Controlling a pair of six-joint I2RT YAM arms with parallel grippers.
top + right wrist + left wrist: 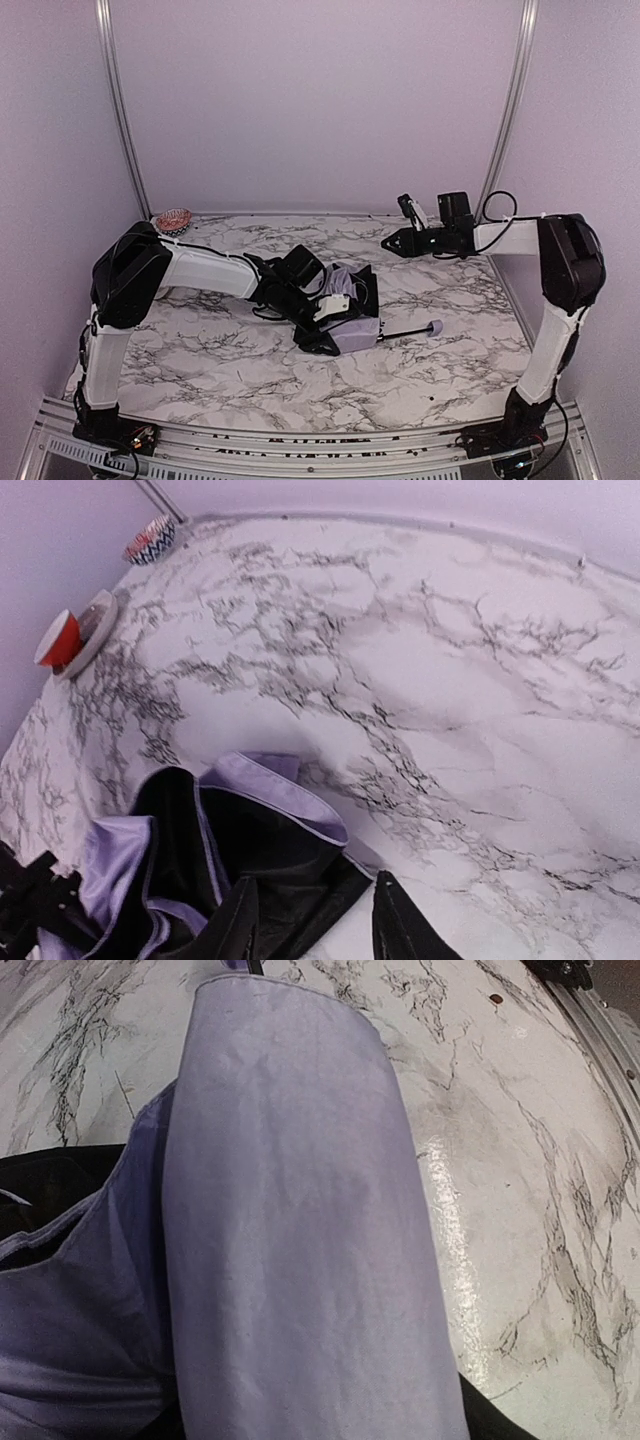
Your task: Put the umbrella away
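The umbrella (pixel 352 308) lies collapsed in the middle of the marble table, a heap of lavender fabric and black lining. Its thin black shaft runs right to the small handle (pixel 435 327). My left gripper (pixel 320 342) is down in the fabric at the heap's near-left side. In the left wrist view a lavender panel (pixel 300 1230) covers the fingers, so I cannot see how the jaws stand. My right gripper (pixel 392 243) hovers open and empty above the back right of the table. In the right wrist view its fingertips (pixel 240 920) frame the edge of the umbrella (pixel 250 820).
A patterned bowl (pixel 173 220) sits at the back left corner, also in the right wrist view (pixel 150 538). A red cup (pixel 58 640) on a white plate (pixel 97 623) stands at the left edge. Metal frame posts rise at both back corners.
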